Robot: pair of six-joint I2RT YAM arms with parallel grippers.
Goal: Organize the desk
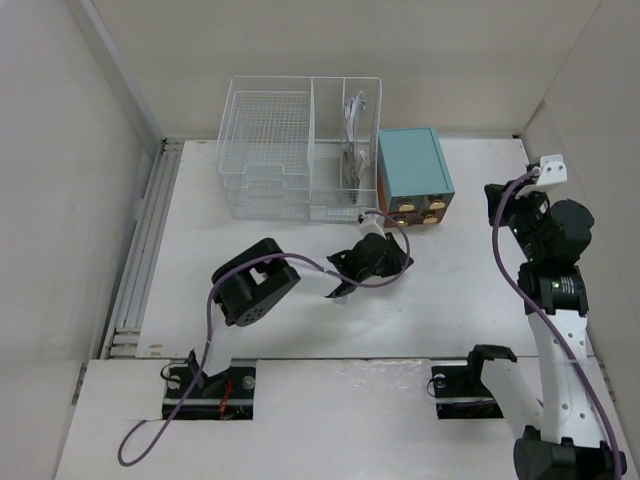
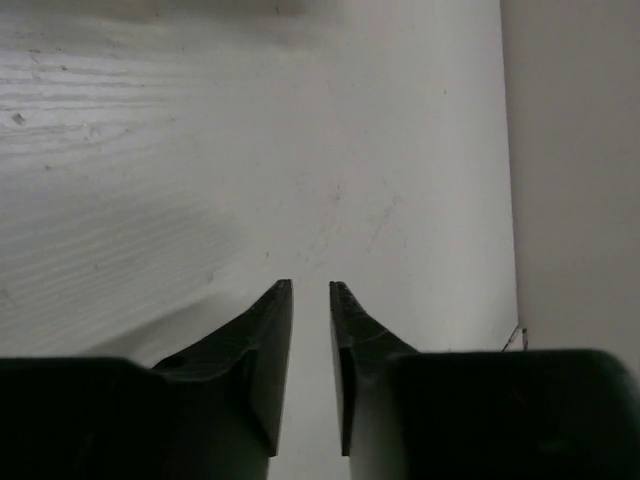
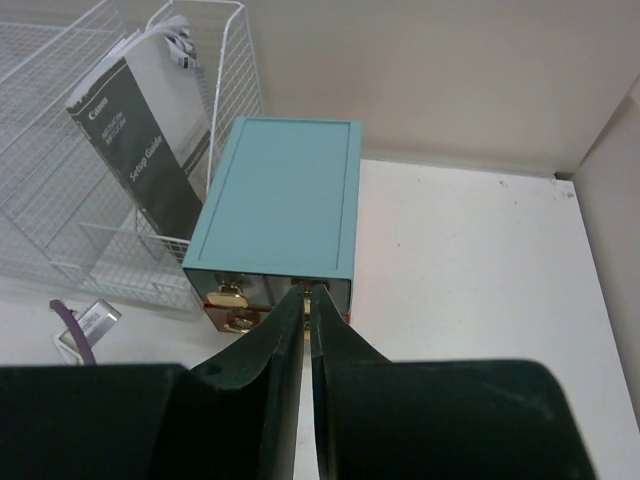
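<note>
The desk point(image 1: 300, 330) is a wide matte white tabletop. My left gripper point(image 1: 338, 290) hovers low over its middle, in front of the basket. In the left wrist view the left gripper point(image 2: 311, 285) has a small gap between its fingers and holds nothing; only bare desk point(image 2: 200, 150) lies below. My right gripper point(image 1: 497, 192) is raised at the right, apart from the teal box point(image 1: 413, 165). In the right wrist view the right gripper point(image 3: 309, 290) is closed with nothing in it and points at the box's point(image 3: 285, 190) brown drawers with gold knobs point(image 3: 228, 297).
A white wire-mesh basket point(image 1: 300, 150) stands at the back, left of the teal box, and holds a grey Canon setup guide point(image 3: 140, 140). The left arm's purple cable point(image 3: 72, 325) shows near the basket. Walls close in the left, back and right sides.
</note>
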